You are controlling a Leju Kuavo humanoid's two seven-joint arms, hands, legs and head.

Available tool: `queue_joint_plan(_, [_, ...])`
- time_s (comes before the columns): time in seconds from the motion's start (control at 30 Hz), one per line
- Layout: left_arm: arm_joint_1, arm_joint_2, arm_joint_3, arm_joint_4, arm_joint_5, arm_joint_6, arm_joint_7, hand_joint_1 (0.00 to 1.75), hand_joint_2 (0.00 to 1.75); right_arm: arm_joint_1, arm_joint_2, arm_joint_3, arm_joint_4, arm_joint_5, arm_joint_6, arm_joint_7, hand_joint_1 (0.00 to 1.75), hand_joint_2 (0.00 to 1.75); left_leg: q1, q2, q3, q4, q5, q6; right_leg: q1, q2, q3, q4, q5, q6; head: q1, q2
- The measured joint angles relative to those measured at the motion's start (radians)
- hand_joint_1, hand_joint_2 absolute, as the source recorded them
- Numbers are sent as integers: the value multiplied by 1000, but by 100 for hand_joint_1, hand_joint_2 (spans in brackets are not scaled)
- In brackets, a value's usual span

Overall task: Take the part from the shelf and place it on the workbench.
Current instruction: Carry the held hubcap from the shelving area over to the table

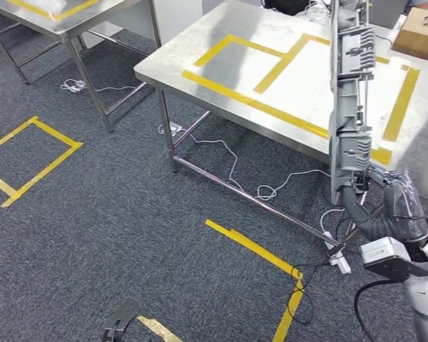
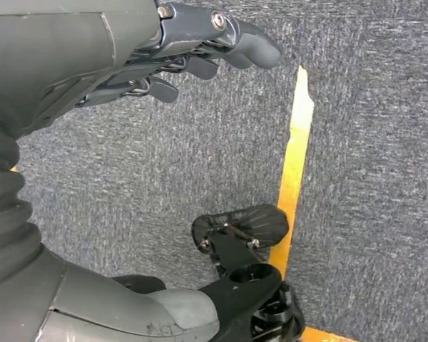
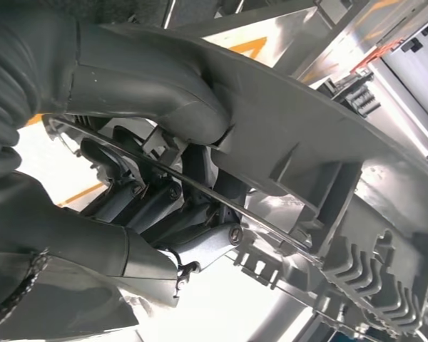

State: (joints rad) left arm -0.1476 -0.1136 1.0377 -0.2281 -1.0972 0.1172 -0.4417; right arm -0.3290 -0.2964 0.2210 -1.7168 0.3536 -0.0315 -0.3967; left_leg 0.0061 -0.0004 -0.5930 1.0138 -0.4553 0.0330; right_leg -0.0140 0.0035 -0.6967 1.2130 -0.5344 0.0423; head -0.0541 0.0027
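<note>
At right of head view, right hand grips lower end of long grey plastic part, held upright, its upper length overlapping steel desk in view. Right wrist view: fingers clenched around part's ribbed frame. Left hand hangs over carpet, fingers loosely extended, grasping nothing. Step in hand, by my reading — carry phase: part off shelf, not yet on desk. Next move calls for closing to desk, tilting part flat, lowering inside yellow tape outline — then releasing.

Grey part, yellow-taped steel workbench, speckled carpet.
</note>
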Motion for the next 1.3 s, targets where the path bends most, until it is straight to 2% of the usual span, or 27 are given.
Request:
queue_joint_plan(0.07, [-1, 0, -1, 0, 0, 1, 0, 0, 175, -3, 0, 1, 1, 0, 0, 0, 175, 175, -2, -1, 2, 4, -5, -5, 1, -6, 70, -138, 52, -4, 0, 0])
queue_joint_plan(0.1, [-1, 0, -1, 0, 0, 1, 0, 0, 175, -4, 0, 2, 1, 0, 0, 0, 175, 175, -4, -1, 1, 6, -6, -9, 2, -8, 93, -180, 62, -6, -1, 0])
queue_joint_plan(0.13, [-1, 1, -2, 0, 0, 2, 1, 0, 175, -5, 0, 2, 2, 0, 0, 0, 175, 175, -6, -2, -1, 7, -6, -14, 4, -7, 103, -197, 60, -10, -1, 0])
queue_joint_plan(0.2, [0, 2, -2, 0, 0, 2, 1, 0, 175, -5, 0, 3, 3, 0, 0, 1, 175, 175, -7, 0, -3, 8, -7, -23, 3, -4, 103, -199, 60, -20, -3, 0])
queue_joint_plan(0.27, [-1, 5, -2, 0, 0, 3, 1, 0, 175, -7, 0, 4, 3, 0, 1, 1, 175, 175, -6, 0, -12, 34, -27, -32, 0, -4, 105, -201, 61, -31, -5, 0])
queue_joint_plan(0.3, [-2, 6, -2, 0, 1, 4, 1, 0, 175, -8, 0, 4, 3, 0, 1, 2, 175, 175, -5, 0, -29, 75, -52, -37, -1, -4, 106, -202, 62, -36, -6, 0])
queue_joint_plan(0.37, [-2, 6, -2, 0, 2, 4, 1, 0, 175, -10, 0, 7, 3, 0, 3, 5, 175, 175, -3, 0, -90, 210, -114, -44, 0, -4, 107, -202, 60, -42, -9, 0])
queue_joint_plan(0.4, [-1, 7, -2, 0, 3, 4, 1, 0, 175, -10, 0, 8, 4, 0, 3, 7, 175, 175, -3, 0, -119, 270, -134, -45, 1, -3, 108, -201, 60, -43, -9, 0])
queue_joint_plan(0.43, [0, 7, -2, 0, 4, 4, 1, 0, 175, -11, 0, 10, 4, 0, 4, 8, 175, 175, -3, 0, -135, 301, -135, -44, 2, -2, 109, -201, 59, -44, -9, 0])
queue_joint_plan(0.47, [1, 7, -2, 0, 5, 5, 1, 0, 175, -12, 0, 11, 4, 0, 4, 11, 175, 175, -3, 0, -133, 292, -116, -42, 3, 0, 110, -201, 58, -44, -9, 0])
queue_joint_plan(0.53, [1, 10, -2, 0, 6, 5, 1, 0, 175, -16, 0, 12, 5, 0, 9, 16, 175, 175, -4, -1, -82, 170, -39, -31, 4, 4, 115, -201, 56, -43, -9, 0])
queue_joint_plan(0.57, [0, 12, -3, 0, 6, 6, 1, 0, 175, -21, 0, 13, 6, 0, 13, 18, 175, 175, -6, -2, -53, 103, -11, -25, 6, 6, 117, -201, 54, -41, -8, 0])
queue_joint_plan(0.6, [0, 14, -3, 0, 5, 6, 1, 0, 175, -26, -1, 15, 8, 0, 18, 20, 175, 175, -8, -2, -31, 51, 5, -20, 8, 7, 116, -200, 53, -39, -8, 0])
queue_joint_plan(0.63, [-1, 15, -3, 0, 5, 7, 1, 0, 175, -31, -2, 16, 10, 0, 24, 23, 175, 175, -11, -2, -20, 24, 7, -16, 9, 8, 114, -199, 53, -35, -8, 0])
queue_joint_plan(0.73, [-1, 15, -4, 0, 3, 9, 2, 0, 175, -49, -6, 22, 20, -3, 39, 32, 175, 175, -10, -1, -16, 8, 3, -7, 7, 7, 109, -199, 49, -20, -7, 0])
queue_joint_plan(0.77, [-2, 15, -5, 0, 2, 10, 3, 0, 175, -56, -8, 24, 23, -4, 45, 35, 175, 175, -8, -1, -14, 3, 6, -3, 7, 6, 101, -186, 39, -15, -6, 0])
queue_joint_plan(0.83, [-4, 16, -6, 0, -2, 10, 7, 0, 175, -69, -13, 29, 31, -5, 54, 37, 175, 175, -5, -1, -10, -4, 8, 5, 4, 4, 56, -98, -8, -9, -3, 0])
queue_joint_plan(0.9, [-5, 16, -7, 0, -3, 11, 11, 0, 175, -76, -15, 36, 40, -5, 61, 37, 175, 175, -5, -1, -10, -3, 7, 8, 2, 4, -12, 34, -59, -3, -2, 0])
queue_joint_plan(0.93, [-4, 15, -8, 0, -4, 11, 12, 0, 175, -77, -16, 39, 44, -5, 64, 37, 175, 175, -5, -1, -9, -2, 5, 8, 2, 3, -35, 72, -63, 0, -2, 0])
queue_joint_plan(0.97, [-4, 14, -10, 0, -5, 11, 13, 0, 175, -80, -16, 43, 48, -5, 67, 37, 175, 175, -5, -1, -7, -1, 3, 8, 1, 3, -40, 72, -47, 1, -2, 0])
queue_joint_plan(1.0, [-4, 14, -12, 0, -6, 11, 13, 0, 175, -85, -17, 47, 52, -4, 70, 38, 175, 175, -4, -1, -4, -1, 1, 7, 1, 2, -24, 32, -12, 1, -2, 0])
queue_joint_plan(1.03, [-4, 12, -15, 0, -6, 11, 13, 0, 175, -91, -18, 51, 56, -4, 73, 39, 175, 175, -4, -1, 0, 1, -3, 4, 1, -1, 6, -38, 29, 1, -2, 0])
queue_joint_plan(1.07, [-4, 12, -17, 0, -6, 11, 13, 0, 175, -98, -19, 55, 61, -3, 76, 41, 175, 175, -5, -2, 3, 2, -7, 0, 2, -4, 40, -105, 57, 0, -1, 0])
queue_joint_plan(1.1, [-5, 12, -19, 0, -6, 11, 13, 0, 175, -105, -20, 59, 65, -3, 79, 45, 175, 175, -6, -2, 4, 5, -11, -4, 3, -5, 68, -158, 73, -3, -1, 0])
queue_joint_plan(1.13, [-5, 12, -20, 0, -6, 11, 13, 0, 175, -111, -22, 62, 69, -3, 82, 48, 175, 175, -8, -2, 3, 7, -12, -9, 5, -5, 84, -187, 76, -8, -1, 0])
queue_joint_plan(1.23, [-6, 13, -22, 0, -6, 11, 14, 0, 175, -120, -27, 69, 81, -2, 88, 54, 175, 175, -9, -2, 1, 10, -16, -21, 4, -2, 92, -198, 68, -24, -3, 0])
queue_joint_plan(1.3, [-8, 15, -22, 0, -7, 11, 14, 0, 175, -123, -29, 72, 86, -2, 89, 54, 175, 175, -9, -2, -11, 48, -42, -32, 0, -4, 100, -201, 65, -36, -6, 0])
